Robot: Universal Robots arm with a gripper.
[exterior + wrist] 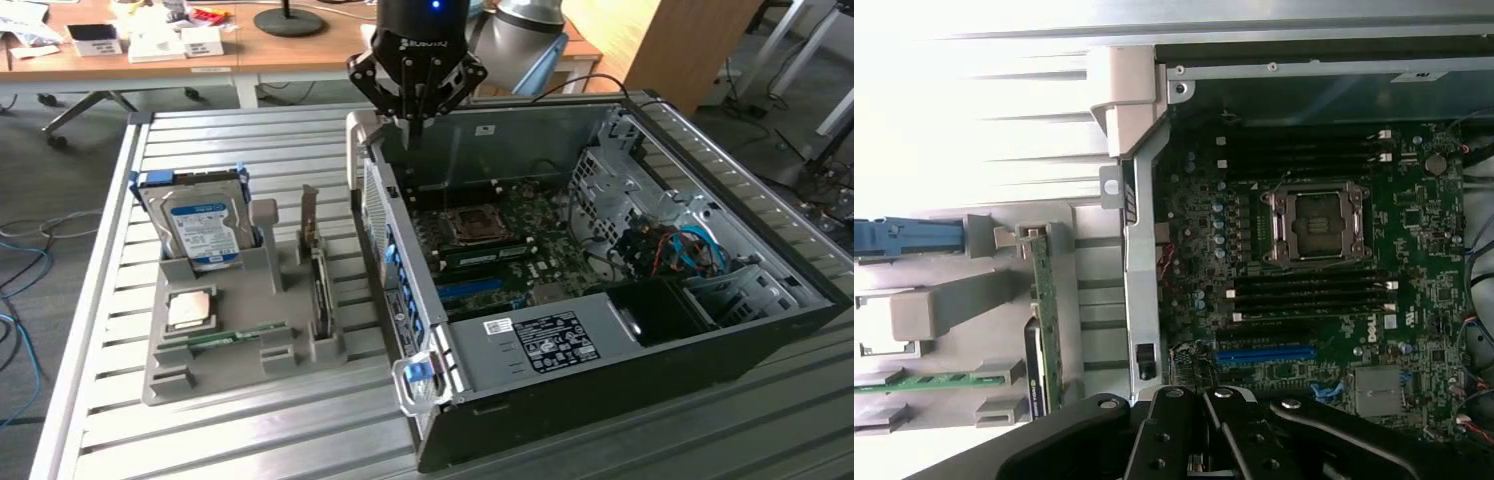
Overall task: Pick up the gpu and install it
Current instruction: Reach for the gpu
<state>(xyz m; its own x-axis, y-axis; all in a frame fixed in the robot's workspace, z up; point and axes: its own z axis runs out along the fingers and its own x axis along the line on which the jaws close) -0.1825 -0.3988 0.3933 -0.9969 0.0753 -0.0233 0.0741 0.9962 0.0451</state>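
- The slatted metal table (200,140) lies under the gripper and spreads out on every side of it.
- An open black computer case (641,400) lies on its side on the table. It reaches from directly below the gripper out toward the exterior view's right and toward the camera.
- The green motherboard (534,250) (1414,250) is exposed inside the case, lower than the fingertips and a little to the exterior view's right of them.
- A grey parts holder (227,365) (1094,290) sits just beside the case wall, to the exterior view's left of the gripper and well below it.
- The gripper (414,125) (1204,430) hangs above the far corner of the case, by the wall nearest the holder. Its black fingers are clenched together with nothing between them.
- A silver hard drive (200,228) with a blue-white label stands upright in the holder. It is the part farthest from the gripper toward the exterior view's left.
- The gpu (316,262) (1045,320) stands on edge in the holder slot closest to the case. It is below the gripper and to the exterior view's left of it, apart from the fingers and not touched by them.
- The empty processor socket (470,225) (1316,222) sits on the motherboard, near the gripper and beneath it.
- A square processor chip (191,308) lies flat in the holder, beyond the gpu as seen from the gripper.
- A thin green memory stick (238,337) (924,381) lies on the holder just beside that chip, well apart from the gripper.
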